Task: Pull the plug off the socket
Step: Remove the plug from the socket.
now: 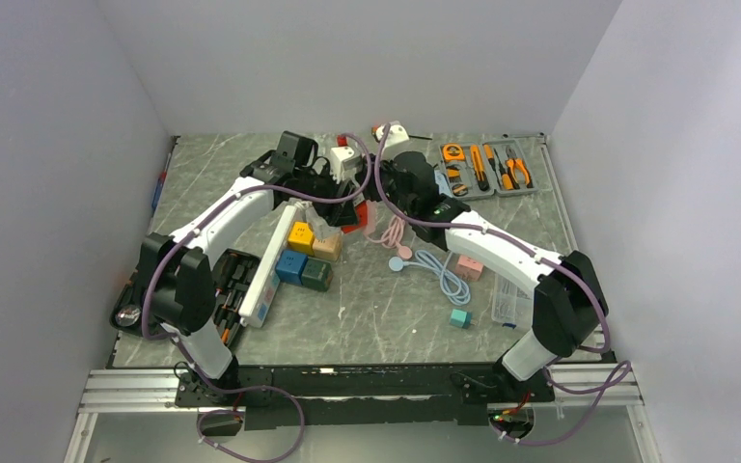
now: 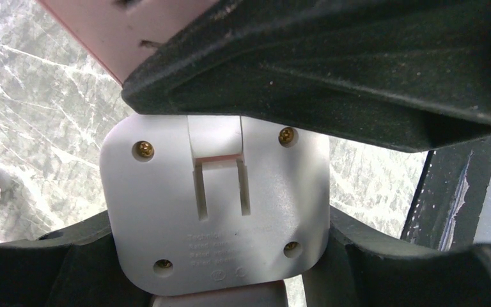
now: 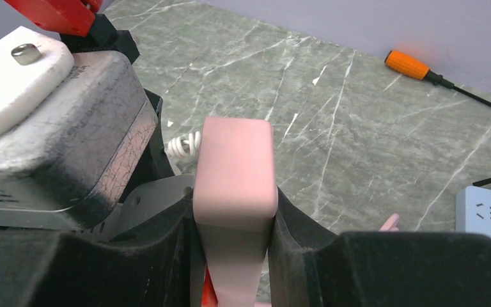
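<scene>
left tool [image 2: 220,192]: clamped on the plug [image 2: 166,217]. One black finger [image 2: 358,70] is at its left edge and the other is at its right edge.
right tool [image 3: 233,214]: closed tight on the socket [image 3: 235,160], with a finger [image 3: 371,268] pressed to each side of it.
plug: white, rounded corners, four brass screws and two slots on the face you can see. It sits right between the left tool's fingers. In the top view it's the white bit [image 1: 345,162] between the two tools.
socket: pink block standing up out of the right tool's jaws. From the left wrist, a pink slab with slots [image 2: 96,19] shows just past the right tool's finger, and there's a sliver more pink under the plug.
plug vs socket: honestly can't tell if they're still seated together, because the fingers hide the joint.
tools: they meet nose to nose at the back middle of the counter [image 1: 386,318], left tool [image 1: 311,178] just beside right tool [image 1: 400,183].
screwdriver [image 3: 415,65]: orange handle, lying flat on the counter ahead of the right tool, well apart from it.
power strip [image 3: 483,208]: pale corner of it at the edge of the right wrist view, off to the side of the right tool.
tool case [image 1: 482,169]: open, orange-handled stuff inside, just to the right of the right tool.
blocks [image 1: 304,256]: small coloured cluster nearer the bases than the left tool.
cables [image 1: 444,275]: pink and blue loops on the counter below the right tool.
</scene>
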Controlling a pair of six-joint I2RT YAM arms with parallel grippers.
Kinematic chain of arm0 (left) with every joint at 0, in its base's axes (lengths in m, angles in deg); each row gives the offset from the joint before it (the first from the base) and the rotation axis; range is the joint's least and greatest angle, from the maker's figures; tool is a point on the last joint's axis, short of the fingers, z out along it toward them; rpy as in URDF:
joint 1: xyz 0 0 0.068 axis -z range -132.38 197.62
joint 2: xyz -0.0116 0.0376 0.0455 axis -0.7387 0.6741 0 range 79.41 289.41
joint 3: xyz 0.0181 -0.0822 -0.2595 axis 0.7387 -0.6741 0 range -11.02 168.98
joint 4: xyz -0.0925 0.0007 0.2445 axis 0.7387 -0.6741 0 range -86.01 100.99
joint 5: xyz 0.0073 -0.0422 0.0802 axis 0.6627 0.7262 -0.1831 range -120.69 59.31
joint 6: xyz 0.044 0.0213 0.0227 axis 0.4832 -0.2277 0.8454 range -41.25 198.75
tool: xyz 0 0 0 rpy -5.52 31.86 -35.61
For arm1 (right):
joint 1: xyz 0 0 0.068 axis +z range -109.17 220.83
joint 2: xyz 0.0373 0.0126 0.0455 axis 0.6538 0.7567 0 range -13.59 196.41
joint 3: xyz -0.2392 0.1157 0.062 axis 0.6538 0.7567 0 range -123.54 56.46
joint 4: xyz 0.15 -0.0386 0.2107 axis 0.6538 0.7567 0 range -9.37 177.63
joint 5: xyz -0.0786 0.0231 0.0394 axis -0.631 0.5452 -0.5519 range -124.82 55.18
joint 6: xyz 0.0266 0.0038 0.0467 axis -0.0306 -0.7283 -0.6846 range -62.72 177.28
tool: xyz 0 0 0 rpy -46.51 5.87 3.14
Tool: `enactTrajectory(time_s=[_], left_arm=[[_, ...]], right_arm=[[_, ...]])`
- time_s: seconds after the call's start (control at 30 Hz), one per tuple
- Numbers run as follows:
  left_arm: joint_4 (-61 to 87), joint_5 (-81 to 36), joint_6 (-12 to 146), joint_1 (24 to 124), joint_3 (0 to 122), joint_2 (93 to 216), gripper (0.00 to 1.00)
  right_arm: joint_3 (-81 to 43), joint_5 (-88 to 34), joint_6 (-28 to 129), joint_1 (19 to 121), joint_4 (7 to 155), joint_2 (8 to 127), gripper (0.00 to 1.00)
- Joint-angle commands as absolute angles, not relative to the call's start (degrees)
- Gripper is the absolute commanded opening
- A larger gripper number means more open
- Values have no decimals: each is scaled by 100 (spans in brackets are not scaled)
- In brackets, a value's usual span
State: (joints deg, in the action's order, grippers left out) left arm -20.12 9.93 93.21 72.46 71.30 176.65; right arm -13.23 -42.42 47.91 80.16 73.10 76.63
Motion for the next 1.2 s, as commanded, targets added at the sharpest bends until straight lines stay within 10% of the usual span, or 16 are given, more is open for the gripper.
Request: enactTrajectory(time_s=[0.0, 1.17], left_arm=[[-2364, 1581, 9752, 7337, 7555, 17072, 0], [-2698, 1688, 9707, 7451, 7878, 17277, 0]], right_arm=[[-1271, -5510, 5675, 7621, 7607, 7584, 0], [-1074, -5849, 6006, 7761, 7568, 7458, 0]])
